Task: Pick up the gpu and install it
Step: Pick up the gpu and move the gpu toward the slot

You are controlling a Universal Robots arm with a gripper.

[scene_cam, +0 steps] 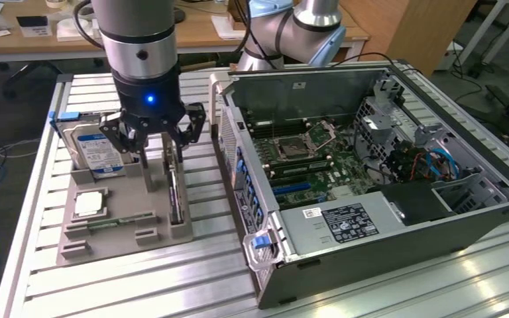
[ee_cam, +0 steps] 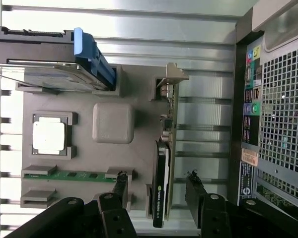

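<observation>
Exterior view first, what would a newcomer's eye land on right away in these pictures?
The opened computer case on the exterior view's right, motherboard exposed, draws the eye first. Beside it the robot's open hand hangs over the grey parts holder, straddling the black gpu that stands on edge. A silver hard drive stands in the same holder.

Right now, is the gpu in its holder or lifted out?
In. The gpu stands on edge in its slot on the grey holder tray; the open gripper straddles it without gripping.
</observation>
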